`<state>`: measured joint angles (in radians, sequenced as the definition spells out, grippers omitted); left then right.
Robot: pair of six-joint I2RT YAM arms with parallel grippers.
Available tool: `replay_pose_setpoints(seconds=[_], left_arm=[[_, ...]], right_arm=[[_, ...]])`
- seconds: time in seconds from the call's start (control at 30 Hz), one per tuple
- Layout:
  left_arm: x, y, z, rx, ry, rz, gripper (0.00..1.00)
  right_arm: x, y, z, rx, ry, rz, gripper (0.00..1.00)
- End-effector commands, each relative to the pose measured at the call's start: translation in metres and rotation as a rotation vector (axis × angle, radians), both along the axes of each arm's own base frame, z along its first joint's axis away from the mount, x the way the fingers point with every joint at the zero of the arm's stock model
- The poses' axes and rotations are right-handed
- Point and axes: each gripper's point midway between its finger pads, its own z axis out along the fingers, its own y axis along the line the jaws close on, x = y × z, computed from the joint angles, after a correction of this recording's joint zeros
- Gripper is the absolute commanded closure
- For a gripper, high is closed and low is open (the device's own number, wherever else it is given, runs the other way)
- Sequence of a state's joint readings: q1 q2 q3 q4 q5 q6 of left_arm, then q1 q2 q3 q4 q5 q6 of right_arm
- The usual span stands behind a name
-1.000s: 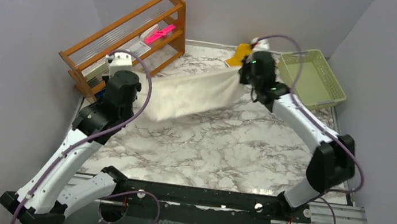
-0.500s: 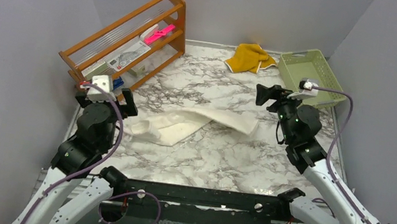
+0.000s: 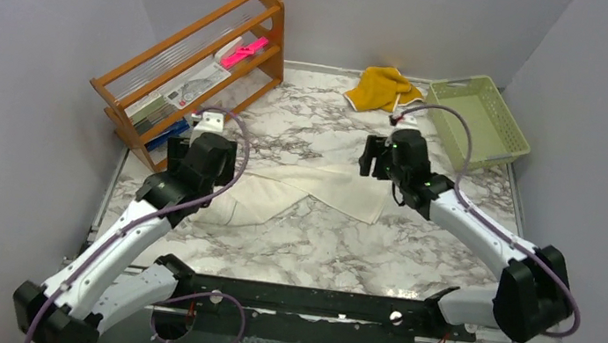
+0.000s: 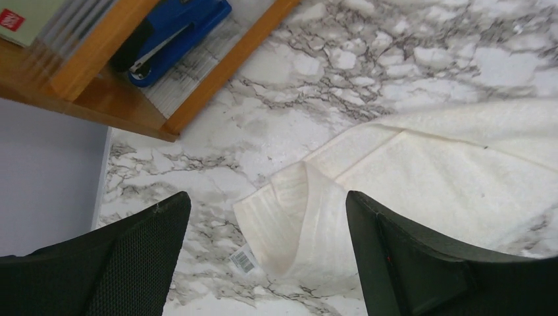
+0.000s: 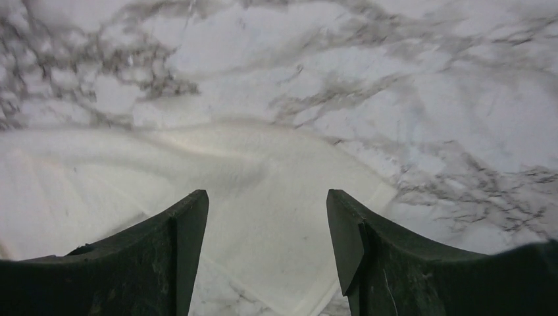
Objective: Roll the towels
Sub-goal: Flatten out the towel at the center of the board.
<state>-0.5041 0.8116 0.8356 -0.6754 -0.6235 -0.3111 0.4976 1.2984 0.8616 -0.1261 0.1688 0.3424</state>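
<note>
Checking the cream towel [image 3: 316,189]: it lies loose on the marble table [image 3: 316,253], mid-table, long axis running left to right with the right end slightly farther. The left end is bunched and folded over itself, its label [image 4: 243,260] showing; the right end lies flatter. The left gripper [image 4: 266,201] hangs over the bunched end, jaws spread, holding nothing. The right gripper [image 5: 266,194] hangs over the right corner, jaws likewise parted and empty. Each arm is nearest its own end. The yellow towel [image 3: 380,88] sits crumpled at the far edge, untouched.

Compared with a second ago, the towel is no longer stretched in the air between clenched jaws. Since dropping it and drawing back, both arms have returned over its ends.
</note>
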Motion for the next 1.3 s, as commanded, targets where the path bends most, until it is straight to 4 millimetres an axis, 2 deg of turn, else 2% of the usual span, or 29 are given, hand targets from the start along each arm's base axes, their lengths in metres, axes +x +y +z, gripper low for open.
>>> replay_pose_setpoints(seconds=[0.0,0.07,0.17,0.27,0.37,0.67,0.8,0.87,0.93,0.97,1.0,1.27], left_arm=[[0.009,-0.011,-0.027,0.058,0.122,-0.052,0.11],[0.013,-0.015,-0.033,0.058,0.143,-0.061,0.12],[0.015,-0.018,-0.035,0.057,0.149,-0.072,0.13],[0.016,-0.018,-0.035,0.058,0.145,-0.075,0.13],[0.015,-0.018,-0.034,0.055,0.140,-0.079,0.13],[0.015,-0.019,-0.034,0.055,0.142,-0.082,0.13],[0.015,-0.019,-0.034,0.056,0.142,-0.086,0.14],[0.015,-0.018,-0.033,0.060,0.141,-0.085,0.14],[0.014,-0.018,-0.033,0.064,0.140,-0.085,0.14],[0.015,-0.017,-0.033,0.066,0.139,-0.083,0.14],[0.015,-0.016,-0.033,0.068,0.139,-0.082,0.14],[0.015,-0.015,-0.031,0.075,0.135,-0.077,0.14]], right_arm=[[-0.043,0.031,-0.059,-0.256,0.194,0.177,0.34],[-0.059,0.048,-0.079,-0.355,0.232,0.244,0.36],[-0.081,0.070,-0.097,-0.477,0.250,0.349,0.37],[-0.093,0.084,-0.112,-0.541,0.257,0.413,0.38],[-0.091,0.085,-0.123,-0.584,0.270,0.399,0.40],[-0.075,0.088,-0.132,-0.628,0.233,0.356,0.47],[-0.071,0.088,-0.142,-0.656,0.237,0.354,0.58],[-0.070,0.088,-0.147,-0.665,0.239,0.350,0.71],[-0.069,0.089,-0.150,-0.669,0.241,0.350,0.89],[-0.068,0.089,-0.151,-0.668,0.242,0.344,0.97],[-0.068,0.089,-0.149,-0.662,0.238,0.334,0.99],[-0.057,0.093,-0.112,-0.586,0.128,0.287,0.99]])
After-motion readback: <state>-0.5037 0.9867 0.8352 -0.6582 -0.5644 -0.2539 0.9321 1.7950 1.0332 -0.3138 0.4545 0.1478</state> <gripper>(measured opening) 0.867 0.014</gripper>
